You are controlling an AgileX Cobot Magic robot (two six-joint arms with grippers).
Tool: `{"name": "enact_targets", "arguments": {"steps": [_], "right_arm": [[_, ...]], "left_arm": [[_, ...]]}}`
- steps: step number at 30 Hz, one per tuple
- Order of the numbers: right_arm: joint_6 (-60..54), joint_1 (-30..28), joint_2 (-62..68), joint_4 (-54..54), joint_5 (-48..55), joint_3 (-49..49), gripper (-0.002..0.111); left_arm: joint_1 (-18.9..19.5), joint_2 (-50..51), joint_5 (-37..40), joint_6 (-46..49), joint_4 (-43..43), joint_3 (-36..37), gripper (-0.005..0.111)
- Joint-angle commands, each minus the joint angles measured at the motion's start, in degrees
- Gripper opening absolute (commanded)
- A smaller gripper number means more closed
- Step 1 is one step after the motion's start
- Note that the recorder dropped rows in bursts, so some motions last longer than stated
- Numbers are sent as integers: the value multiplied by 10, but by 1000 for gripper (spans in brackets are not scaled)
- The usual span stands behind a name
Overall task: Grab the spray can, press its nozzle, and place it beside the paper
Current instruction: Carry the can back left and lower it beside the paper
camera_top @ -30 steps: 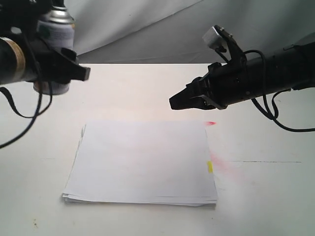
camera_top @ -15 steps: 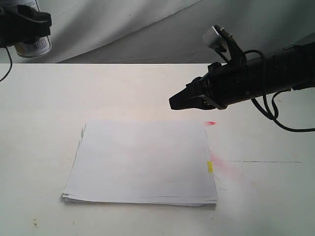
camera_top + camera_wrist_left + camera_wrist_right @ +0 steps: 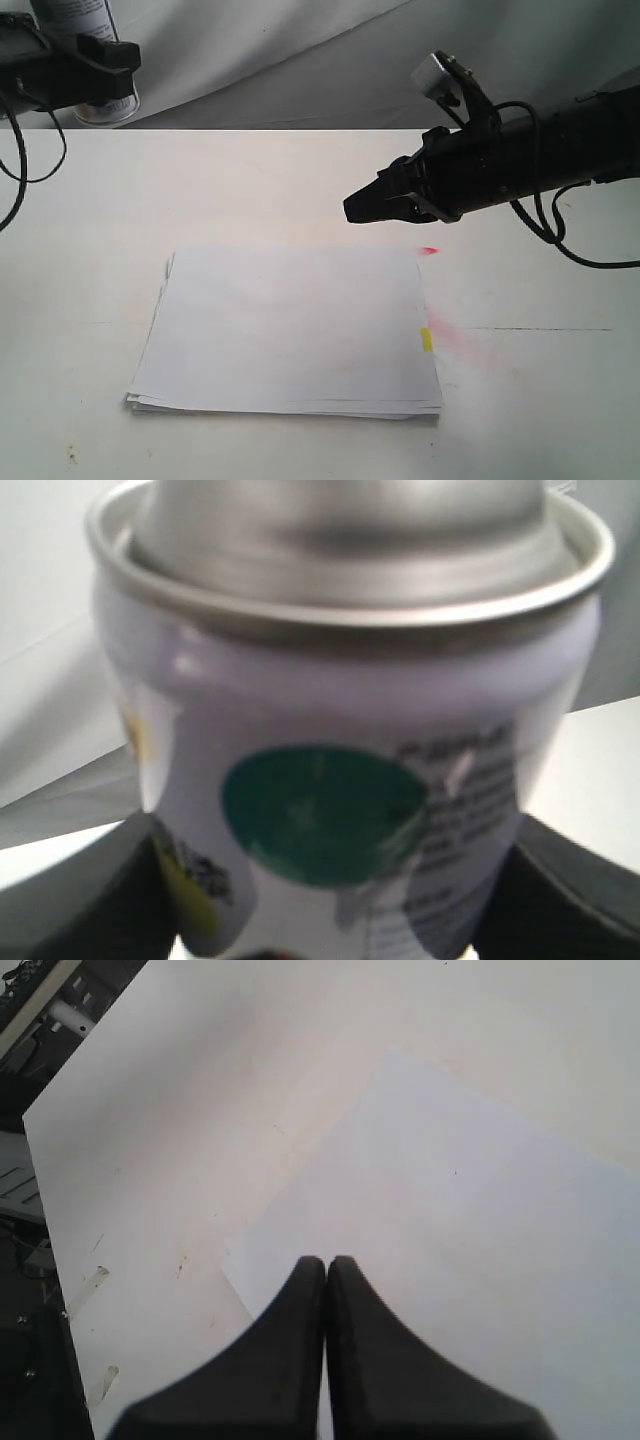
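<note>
The spray can (image 3: 88,22), silver with a white label, hangs high at the far left, well off the table (image 3: 290,180). My left gripper (image 3: 100,68) is shut on its body. Up close the can (image 3: 350,730) shows a teal dot and its shiny shoulder rim, with dark fingers (image 3: 90,900) on both sides of it. The nozzle is out of view. The paper (image 3: 290,330) lies flat in the middle, with a yellow tab (image 3: 426,340) on its right edge. My right gripper (image 3: 352,210) hovers shut and empty above the paper's far right corner. In the right wrist view that gripper (image 3: 326,1262) hangs over the paper (image 3: 480,1230).
Pink-red smudges (image 3: 455,335) mark the table right of the paper, and a red spot (image 3: 429,250) lies near its far right corner. A grey cloth backdrop (image 3: 300,50) rises behind the table. A dark table edge and clutter (image 3: 40,1020) show in the right wrist view.
The left gripper carried the can up and to the left, then shifted it a little back to the right. The right arm and the paper have not moved.
</note>
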Motion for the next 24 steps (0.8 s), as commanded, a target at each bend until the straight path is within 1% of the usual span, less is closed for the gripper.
{"name": "enact_targets", "arguments": {"steps": [1, 5, 8, 10, 15, 19, 24], "right_arm": [[-4, -3, -5, 6, 4, 1, 0], [-4, -3, -5, 6, 4, 1, 0], [-4, -3, -5, 6, 4, 1, 0], [-4, -3, -5, 6, 4, 1, 0], [-4, -3, -5, 6, 4, 1, 0], [-4, -3, -5, 6, 4, 1, 0], [-4, -3, -5, 6, 15, 1, 0]], "left_arm": [[0, -2, -59, 73, -77, 21, 0], [0, -2, -93, 148, -186, 65, 0], [0, -2, -142, 208, -266, 114, 0], [0, -1, -162, 232, -303, 141, 0], [0, 34, -208, 240, -314, 188, 0], [0, 78, -280, 253, -330, 213, 0], [0, 120, -276, 326, -383, 215, 0]]}}
